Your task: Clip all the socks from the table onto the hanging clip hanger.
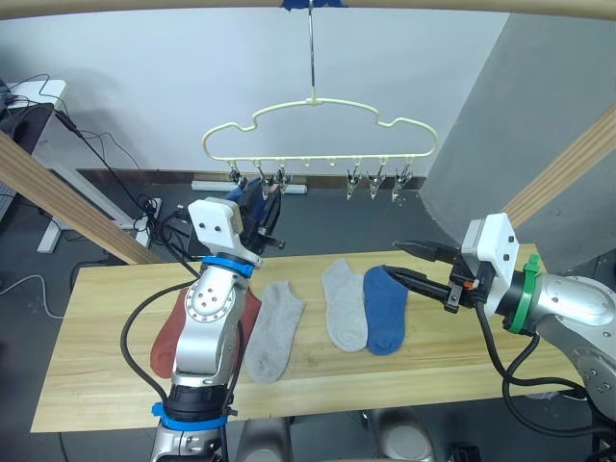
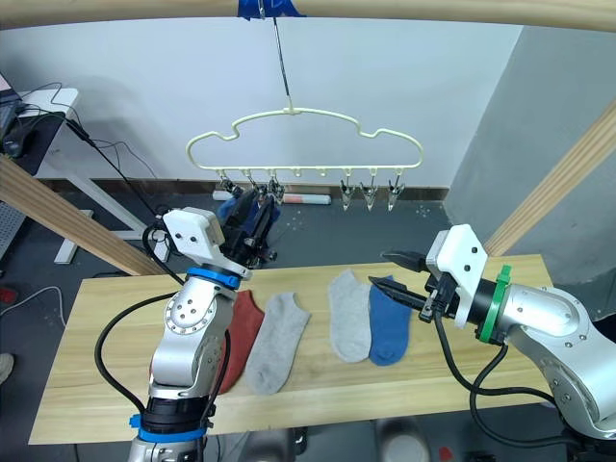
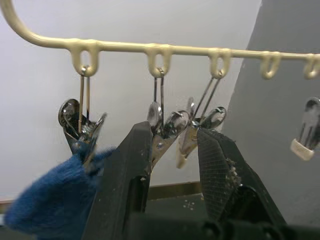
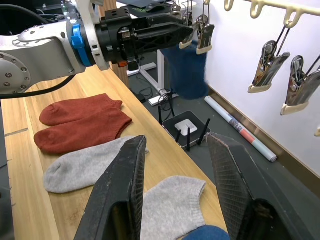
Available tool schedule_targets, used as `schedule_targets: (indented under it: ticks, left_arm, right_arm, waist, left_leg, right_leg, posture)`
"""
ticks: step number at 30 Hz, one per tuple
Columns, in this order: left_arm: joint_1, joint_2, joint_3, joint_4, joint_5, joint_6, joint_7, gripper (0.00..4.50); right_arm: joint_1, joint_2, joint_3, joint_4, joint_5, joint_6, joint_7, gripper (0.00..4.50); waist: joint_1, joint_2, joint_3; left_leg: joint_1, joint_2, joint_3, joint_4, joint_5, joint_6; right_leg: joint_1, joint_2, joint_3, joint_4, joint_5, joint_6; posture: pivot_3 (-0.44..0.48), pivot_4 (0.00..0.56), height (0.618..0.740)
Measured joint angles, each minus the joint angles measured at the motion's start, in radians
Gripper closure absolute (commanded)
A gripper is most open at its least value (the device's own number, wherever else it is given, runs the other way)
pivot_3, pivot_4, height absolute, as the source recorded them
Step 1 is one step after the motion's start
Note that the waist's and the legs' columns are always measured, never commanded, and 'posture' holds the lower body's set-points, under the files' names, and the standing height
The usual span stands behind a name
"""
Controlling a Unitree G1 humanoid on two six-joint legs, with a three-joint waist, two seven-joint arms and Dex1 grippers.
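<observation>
Hanging from leftmost clip of clip hanger (image 1: 318, 130), one blue sock (image 4: 187, 67), left gripper (image 3: 172, 150) raised at the next clips, fingers parted, two rust-red socks (image 4: 80, 122), two grey socks (image 1: 274, 327), second blue sock (image 1: 385, 308) flat on tabletop (image 1: 106, 356), right gripper (image 1: 409, 262) released, hovering beside it.

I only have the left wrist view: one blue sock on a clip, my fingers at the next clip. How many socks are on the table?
Observer: Five lie on the table: two rust-red socks, two grey socks and one blue sock.
Operator: Is the right gripper bringing one up?
Observer: No. The right gripper is open and empty, hovering by the blue sock on the table.
Operator: Any free clips further along?
Observer: Yes. Three clips at the right end of the clip hanger hang bare.
</observation>
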Motion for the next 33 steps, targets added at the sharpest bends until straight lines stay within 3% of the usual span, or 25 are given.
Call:
schedule_targets:
  ticks: [33]
  left_arm:
    - [-0.017, -0.004, 0.022, -0.002, 0.002, 0.044, 0.083, 2.92]
  right_arm:
    - [-0.039, 0.004, 0.022, 0.004, 0.075, 0.000, 0.001, 2.51]
  waist:
    - [-0.016, 0.000, 0.000]
  left_leg:
    - [0.000, 0.000, 0.000, 0.000, 0.000, 0.000]
  right_leg:
    - [0.000, 0.000, 0.000, 0.001, 0.000, 0.000]
  posture:
    - [-0.287, 0.316, 0.740]
